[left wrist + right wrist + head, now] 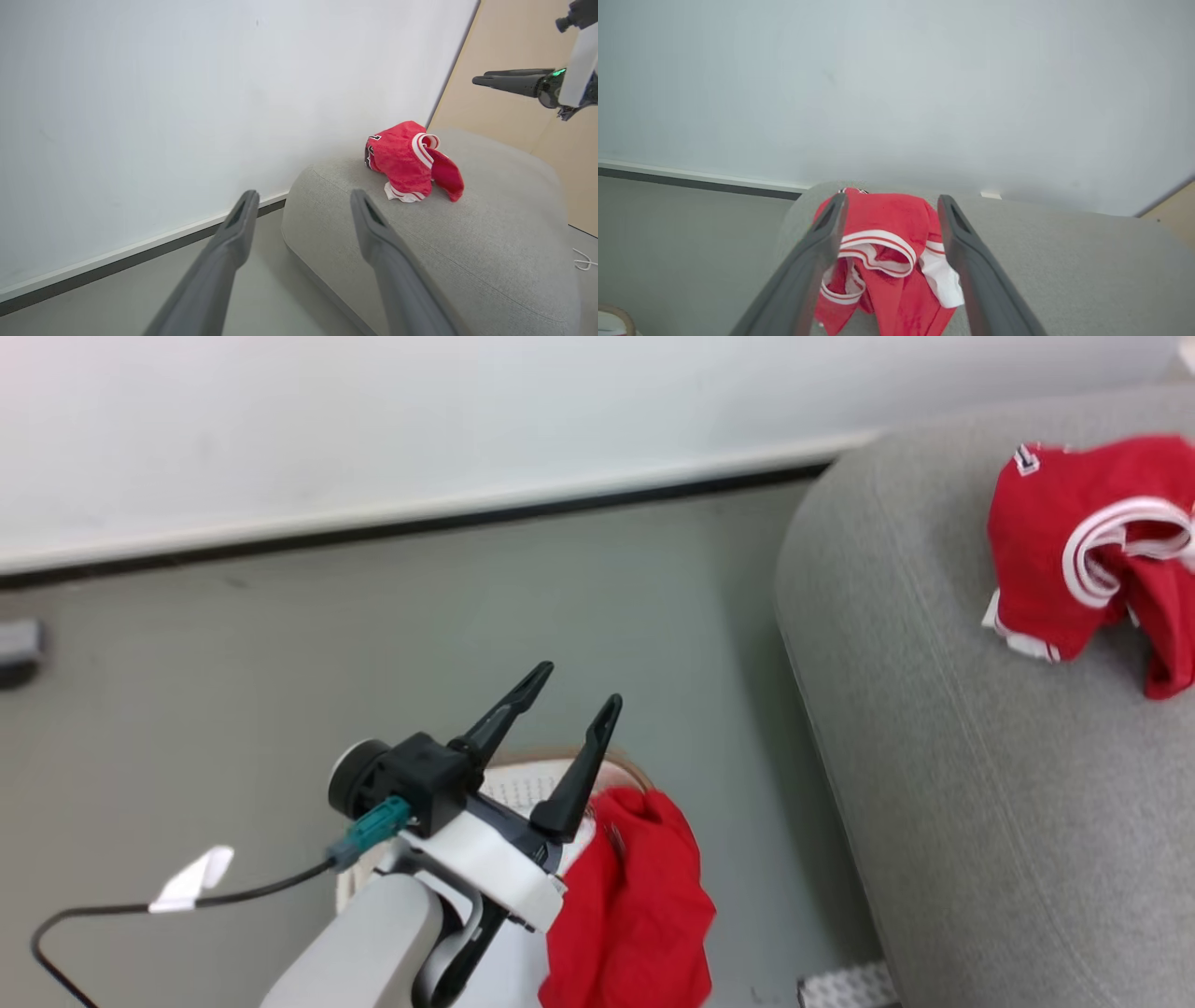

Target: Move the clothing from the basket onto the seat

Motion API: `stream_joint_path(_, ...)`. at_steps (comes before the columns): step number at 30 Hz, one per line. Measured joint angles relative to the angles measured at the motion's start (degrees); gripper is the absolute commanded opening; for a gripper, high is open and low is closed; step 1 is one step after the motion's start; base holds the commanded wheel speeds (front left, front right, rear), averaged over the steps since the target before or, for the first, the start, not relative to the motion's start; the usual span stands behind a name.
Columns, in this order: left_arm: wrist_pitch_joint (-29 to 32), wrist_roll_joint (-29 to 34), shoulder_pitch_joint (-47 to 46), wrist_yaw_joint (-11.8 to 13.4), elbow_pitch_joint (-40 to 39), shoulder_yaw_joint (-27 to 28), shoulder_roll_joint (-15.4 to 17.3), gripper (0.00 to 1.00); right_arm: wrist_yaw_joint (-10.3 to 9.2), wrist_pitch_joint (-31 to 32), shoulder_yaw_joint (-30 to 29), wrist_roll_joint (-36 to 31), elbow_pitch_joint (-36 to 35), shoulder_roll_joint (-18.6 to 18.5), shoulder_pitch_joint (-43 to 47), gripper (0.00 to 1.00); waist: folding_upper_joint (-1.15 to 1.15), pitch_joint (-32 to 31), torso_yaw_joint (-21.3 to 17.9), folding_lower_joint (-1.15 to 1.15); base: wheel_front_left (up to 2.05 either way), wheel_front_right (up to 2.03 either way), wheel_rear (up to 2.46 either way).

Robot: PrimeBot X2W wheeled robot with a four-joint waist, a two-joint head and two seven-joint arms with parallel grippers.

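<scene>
The jersey (1074, 551) lies on the seat (934, 756). The shorts (635, 905) wait in the basket (523, 791). Left claw (580, 683) and right claw (892, 200) are apart, empty.

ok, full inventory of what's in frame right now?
jersey: 1, red with white-striped trim, crumpled on the seat
shorts: 1, red, hanging over the basket's edge
basket: 1, cream with tan rim, beside the seat, partly hidden under the left arm
seat: 1, grey, right of head view
floor: 1, grey, around the seat
wall: 1, white with dark baseboard, behind the seat
panel: 1, tan, beyond the seat in the left wrist view
cable: 1, black with white tag, lower left of head view
left tool: 1, dark, open, above the basket
right tool: 1, dark, open, aimed at the jersey, not touching it
</scene>
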Motion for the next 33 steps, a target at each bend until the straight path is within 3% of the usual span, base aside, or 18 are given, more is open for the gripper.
stream_joint_path(8, -0.1, 0.0, 4.4, 0.8, -1.9, 6.0, -0.5, 1.00, 0.00, -6.7, -1.4, 1.6, -10.2, 0.8, 7.9, 1.00, 0.00, -6.7, 3.8, 0.00, 0.00, 0.00, 0.00)
stream_joint_path(17, -0.1, 0.5, 11.0, 2.6, -3.2, 14.4, -0.3, 1.00, 0.00, -13.3, -10.3, -3.4, -17.5, 7.3, 20.2, 1.00, 0.00, -11.5, 7.4, -0.01, 0.00, 0.00, 0.00)
stream_joint_path(28, -0.1, 4.9, 21.7, 5.9, -6.0, 24.0, -1.6, 1.00, 0.00, -15.0, -26.5, -16.1, -29.6, 23.0, 40.4, 1.00, 0.00, -13.4, 6.4, 0.00, 0.00, 0.00, 0.00)
stream_joint_path(33, -0.1, 6.5, 25.5, 4.4, -7.2, 27.7, -3.9, 1.00, 0.00, -15.0, -30.7, -19.4, -31.2, 29.3, 47.0, 1.00, 0.00, -13.4, 5.8, 0.00, 0.00, 0.00, 0.00)
